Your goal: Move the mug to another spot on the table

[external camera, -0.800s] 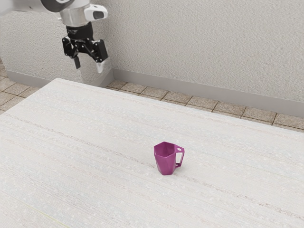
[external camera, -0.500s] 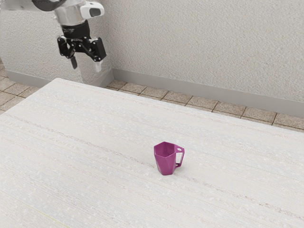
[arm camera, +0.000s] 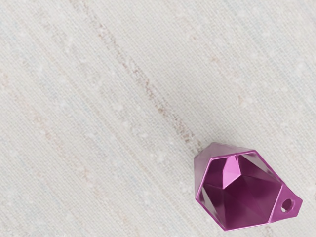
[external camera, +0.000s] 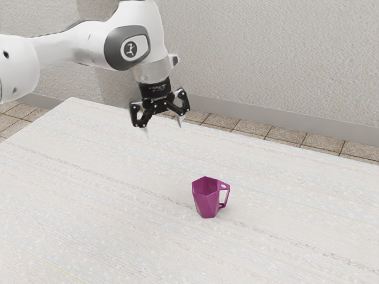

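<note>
Mug (external camera: pixel 208 198) stood upright on counter (external camera: pixel 89 195), handle toward exterior view's right, untouched. Tool (external camera: pixel 161 123) hung above counter, well apart from mug, fingers spread, empty. Judged: spread readied for straddling mug.

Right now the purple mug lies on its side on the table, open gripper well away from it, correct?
No, the mug stands upright on the table, as the exterior view shows; the open gripper is indeed well away from it.
</note>
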You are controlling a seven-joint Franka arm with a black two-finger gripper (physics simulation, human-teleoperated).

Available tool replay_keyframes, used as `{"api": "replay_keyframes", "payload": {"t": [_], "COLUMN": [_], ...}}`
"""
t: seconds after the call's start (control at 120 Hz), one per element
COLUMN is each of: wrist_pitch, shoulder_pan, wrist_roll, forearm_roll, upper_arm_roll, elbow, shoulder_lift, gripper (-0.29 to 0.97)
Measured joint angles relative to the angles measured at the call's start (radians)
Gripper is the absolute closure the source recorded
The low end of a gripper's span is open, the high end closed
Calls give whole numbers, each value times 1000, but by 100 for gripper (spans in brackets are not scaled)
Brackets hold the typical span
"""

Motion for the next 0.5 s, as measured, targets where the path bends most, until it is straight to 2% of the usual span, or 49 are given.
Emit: {"api": "replay_keyframes", "payload": {"t": [0.183,0.5], "wrist_pitch": [112,231], "shoulder_pan": [-1,-6], "wrist_roll": [-272,-639], "forearm_roll": [4,15], "upper_arm_roll": [-35,-122], "elbow": [-48,-80], "shoulder_lift": [47,108], "gripper": [0,0]}}
